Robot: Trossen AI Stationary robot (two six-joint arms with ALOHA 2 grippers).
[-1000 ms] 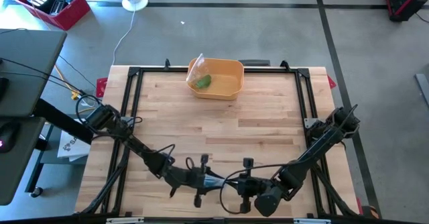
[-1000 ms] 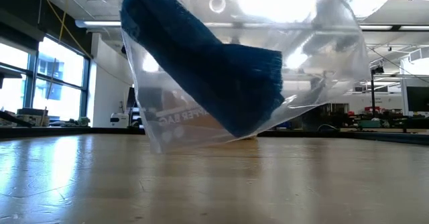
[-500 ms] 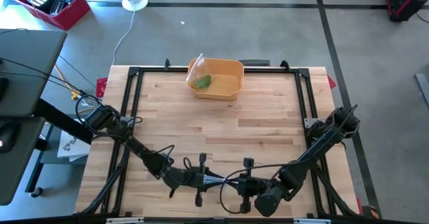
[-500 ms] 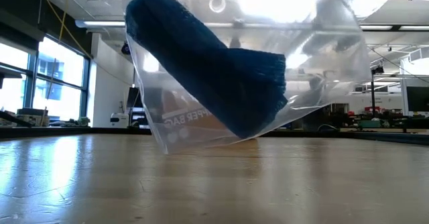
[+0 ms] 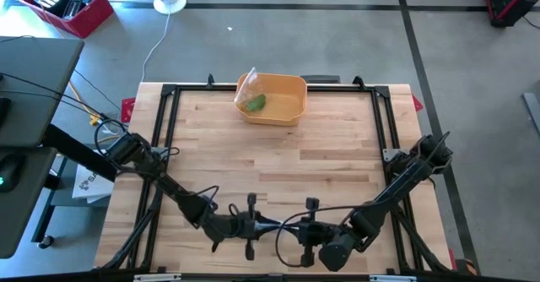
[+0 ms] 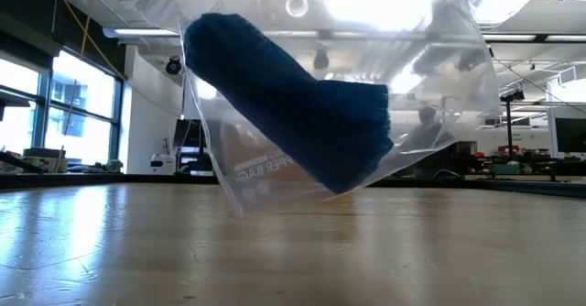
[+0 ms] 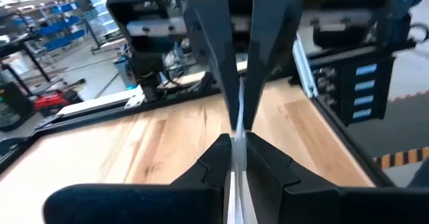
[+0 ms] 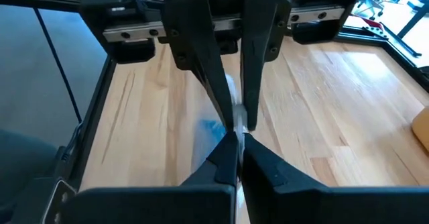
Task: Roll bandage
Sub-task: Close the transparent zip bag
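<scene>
A clear zip bag [image 6: 430, 86] hangs above the wooden table with a dark blue rolled bandage [image 6: 293, 104] lying slanted inside it. Both grippers meet near the table's near edge. My left gripper [image 5: 260, 225] and my right gripper [image 5: 295, 231] face each other, each shut on the bag's thin plastic. In the left wrist view my left gripper [image 7: 236, 142] points at the right arm's fingers. In the right wrist view my right gripper [image 8: 234, 135] points at the left arm's fingers, with a bit of the blue bandage [image 8: 213, 127] showing below. My left gripper pinches a thin edge of the clear bag [image 7: 239, 113] between its two fingers, coming in nearly level from the table's left. The bag is lifted clear of the table. My right gripper pinches the bag's thin plastic [image 8: 232, 110] between its two fingers, slanting down from the table's right, opposite the left gripper. The bag hangs below the two holds with the bandage resting in its lower part.
An orange bowl [image 5: 274, 98] with a small bag holding something green [image 5: 253, 102] stands at the table's far edge. Black frame rails [image 5: 169, 130] run along the table's sides. Bare wood lies between the bowl and the grippers.
The bag has swung and tilted between the grippers: in the low view its lower corner has shifted toward the picture's right and the bandage's upper end has sunk. My left wrist has turned a little. Both arms have stayed in place.
</scene>
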